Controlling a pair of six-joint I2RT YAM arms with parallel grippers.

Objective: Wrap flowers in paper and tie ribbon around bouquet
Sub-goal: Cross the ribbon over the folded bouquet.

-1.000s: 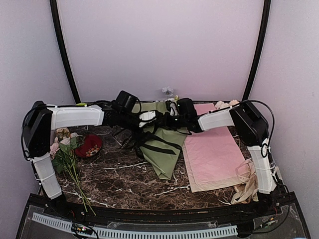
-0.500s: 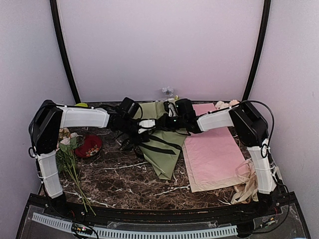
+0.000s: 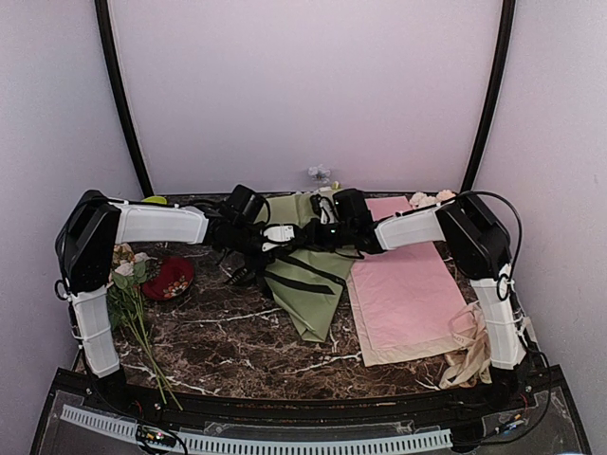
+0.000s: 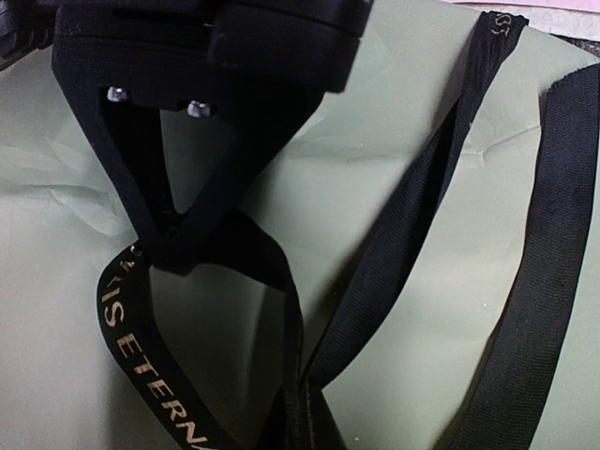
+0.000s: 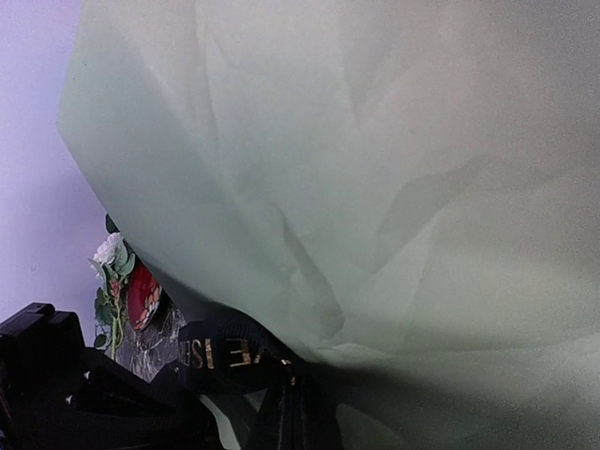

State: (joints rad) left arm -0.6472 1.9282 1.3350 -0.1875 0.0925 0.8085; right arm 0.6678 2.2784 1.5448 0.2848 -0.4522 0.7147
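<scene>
**Spotter:** What do you have left of the bouquet [image 3: 316, 301]?

**Me:** My left gripper [image 4: 173, 246] is clamped on a loop of the ribbon [image 4: 127, 342], right above the bouquet's green wrap.

**Spotter:** And further right?

**Me:** My right gripper [image 3: 321, 227] hangs closed over the bouquet. I cannot tell what it pinches. I judge tightening comes next, so I'd draw the 2 strands apart evenly and low over the bouquet, sparing the paper.

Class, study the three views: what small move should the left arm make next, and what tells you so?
Probably pull the left gripper gently back. Its jaws are shut on a loop of the ribbon, whose strands lie slack over the paper, so a small pull should start tightening it.
</scene>
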